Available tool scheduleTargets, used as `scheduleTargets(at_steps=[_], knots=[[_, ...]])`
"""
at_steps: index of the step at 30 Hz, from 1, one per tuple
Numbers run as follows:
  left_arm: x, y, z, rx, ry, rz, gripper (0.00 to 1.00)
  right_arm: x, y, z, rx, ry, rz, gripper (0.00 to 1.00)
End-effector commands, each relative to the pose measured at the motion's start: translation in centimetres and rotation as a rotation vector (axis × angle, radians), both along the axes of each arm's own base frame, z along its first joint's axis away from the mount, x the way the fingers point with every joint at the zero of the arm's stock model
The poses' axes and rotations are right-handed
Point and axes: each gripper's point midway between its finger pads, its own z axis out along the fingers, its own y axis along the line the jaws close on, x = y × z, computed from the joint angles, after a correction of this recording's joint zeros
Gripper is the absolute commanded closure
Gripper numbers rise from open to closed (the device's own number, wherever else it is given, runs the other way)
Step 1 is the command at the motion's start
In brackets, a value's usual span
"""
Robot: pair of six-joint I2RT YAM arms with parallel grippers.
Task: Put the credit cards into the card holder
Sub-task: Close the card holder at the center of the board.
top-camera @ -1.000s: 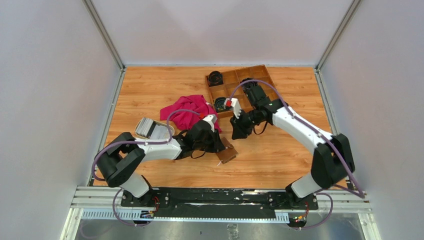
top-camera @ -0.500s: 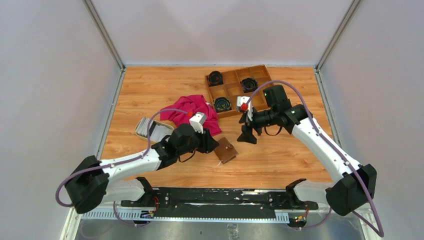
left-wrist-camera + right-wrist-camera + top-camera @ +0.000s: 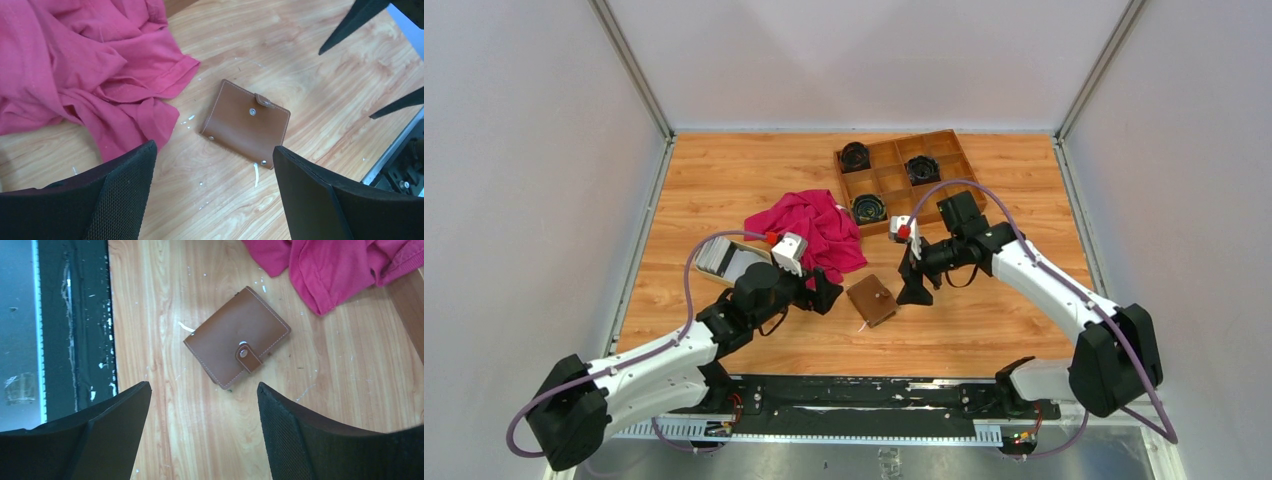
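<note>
The card holder (image 3: 871,300) is a brown leather wallet, folded shut with its snap tab unfastened, lying flat on the wood (image 3: 247,122) (image 3: 237,337). A thin white sliver pokes out from under one edge. My left gripper (image 3: 824,293) (image 3: 214,150) hovers just left of it, open and empty. On the holder's right side my right gripper (image 3: 914,290) (image 3: 204,386) points down at the table, also open and empty. The credit cards (image 3: 721,256) sit stacked in a cream dish to the left, behind the left arm.
A crumpled red cloth (image 3: 814,225) (image 3: 75,65) (image 3: 340,265) lies just behind the holder. A wooden compartment tray (image 3: 889,180) with black round items stands at the back right. The black mounting rail (image 3: 75,315) runs along the near table edge.
The left gripper has let go of the card holder, opened wide and pulled back to the left. The right gripper has opened too and shifted a little at the holder's right side.
</note>
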Motion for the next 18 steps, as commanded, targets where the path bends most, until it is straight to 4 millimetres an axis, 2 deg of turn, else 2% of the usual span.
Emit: scheduleTargets(at_steps=[1, 6, 11, 14, 18], knots=[[-0.1, -0.7, -0.4, 0.001, -0.026, -0.054, 0.09, 0.8, 0.7, -0.9, -0.075, -0.018, -0.019, 0.19], [-0.3, -1.6, -1.4, -0.009, -0.013, -0.104, 0.09, 0.9, 0.9, -1.9, -0.131, -0.027, -0.016, 0.20], [0.3, -2.3, -2.7, -0.002, 0.036, -0.125, 0.10, 1.4, 0.8, -2.6, -0.159, -0.020, -0.033, 0.20], [1.0, -3.0, -3.4, 0.003, 0.062, -0.142, 0.13, 1.4, 0.8, -2.7, -0.162, -0.015, -0.034, 0.20], [2.0, -4.3, -4.7, 0.034, 0.106, -0.172, 0.25, 1.3, 0.9, -3.0, -0.161, 0.001, -0.037, 0.20]])
